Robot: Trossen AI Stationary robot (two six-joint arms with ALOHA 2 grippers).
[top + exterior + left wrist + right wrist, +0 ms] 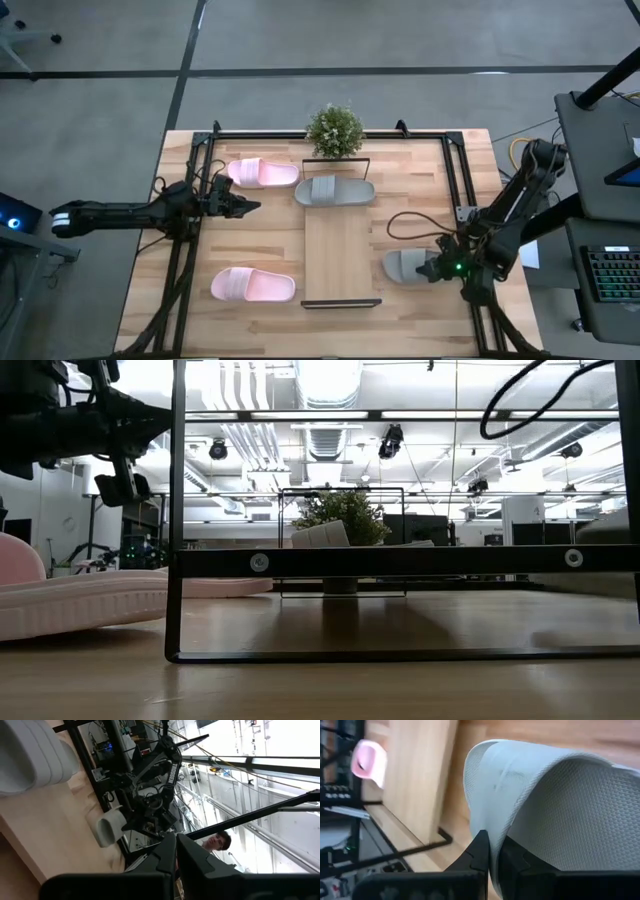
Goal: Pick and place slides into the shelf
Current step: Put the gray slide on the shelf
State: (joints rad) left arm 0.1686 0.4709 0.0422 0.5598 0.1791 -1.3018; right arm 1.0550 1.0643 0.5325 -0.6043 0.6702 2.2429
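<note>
A grey slide point(335, 190) lies across the far end of the shelf point(342, 250), a light board with black wire rims. A second grey slide point(403, 265) hangs above the table right of the shelf, and my right gripper point(436, 268) is shut on it. One pale pink slide point(262, 173) lies left of the shelf's far end. The other point(252, 285) lies left of its near end. My left gripper point(248, 207) is shut and empty, hovering above the table between the two pink slides, pointing toward the shelf. My right gripper point(492, 857) pinches a curved pale edge point(495, 827) of the grey slide between its two fingers. It comes from the table's right side. Whether that edge belongs to the strap or the sole, I cannot tell.
A small potted plant point(335, 130) stands just beyond the shelf's far end. A black metal frame point(190, 250) runs along the tabletop's left, far and right sides. A dark cable point(410, 222) loops over the table near the right arm. Bare board lies between the shelf's grey slide and its near rim.
</note>
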